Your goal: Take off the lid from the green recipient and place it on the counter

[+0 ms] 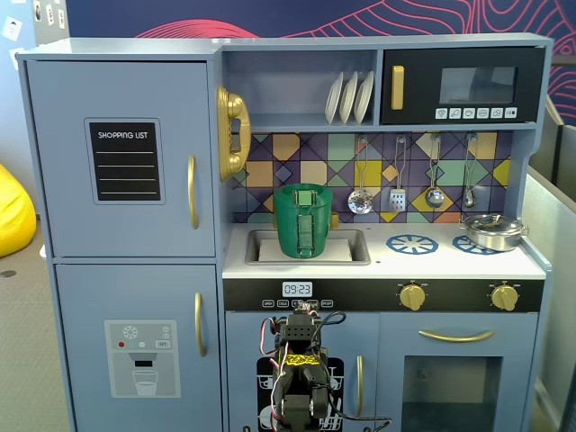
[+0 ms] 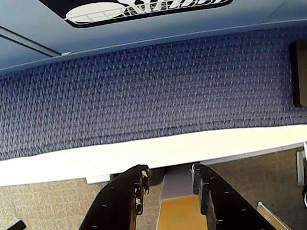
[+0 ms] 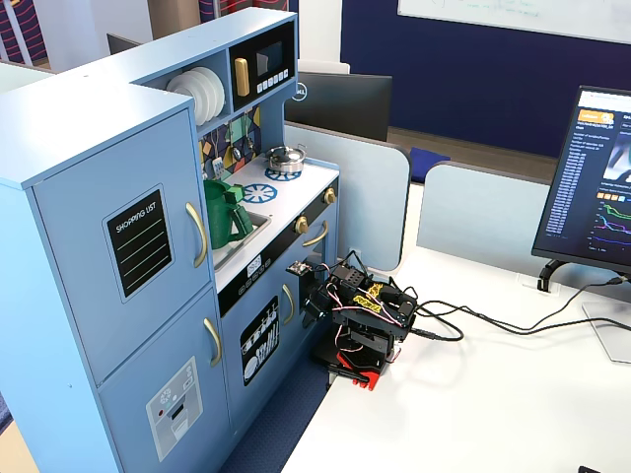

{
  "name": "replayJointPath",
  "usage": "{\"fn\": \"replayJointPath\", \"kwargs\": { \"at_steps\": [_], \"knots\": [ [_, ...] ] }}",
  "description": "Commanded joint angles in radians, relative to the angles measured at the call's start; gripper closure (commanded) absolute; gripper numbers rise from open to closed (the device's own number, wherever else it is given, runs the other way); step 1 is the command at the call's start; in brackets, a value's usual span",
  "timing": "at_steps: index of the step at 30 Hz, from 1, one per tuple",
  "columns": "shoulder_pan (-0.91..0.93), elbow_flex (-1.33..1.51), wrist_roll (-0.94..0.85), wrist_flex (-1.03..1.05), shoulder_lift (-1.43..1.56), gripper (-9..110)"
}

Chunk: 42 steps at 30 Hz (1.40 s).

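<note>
From the front, in a fixed view, the green recipient (image 1: pixel 303 220) stands upright in the sink recess of the counter (image 1: pixel 432 261), and the lid (image 1: pixel 303 188) shows only as a pale green edge across its top, so it looks to be on. The silver pot (image 1: pixel 493 231) sits over the right-hand burner ring, well apart from the bucket. The arm (image 1: pixel 300 378) is folded low in front of the cabinet door below the sink, well below the worktop. In the wrist view the gripper (image 2: pixel 169 184) points down past the white table edge toward blue carpet and the base of the toy kitchen; its two dark fingers (image 2: pixel 128 194) stand apart with nothing between them. In the other fixed view, from the side, the arm (image 3: pixel 360 320) is folded up on the white desk just beside the kitchen front, and the recipient (image 3: pixel 225 213) is up in the sink, the lid too small to make out there. By my reading no step has begun: the next move calls for lifting the arm up over the worktop and bringing the spread fingers down around the lid's centre tab.
</note>
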Motion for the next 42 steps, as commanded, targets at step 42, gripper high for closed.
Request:
{"fn": "replayJointPath", "kwargs": {
  "at_steps": [42],
  "knots": [
    [0.060,-1.071,-0.109,-0.850,-0.629,71]
  ]
}}
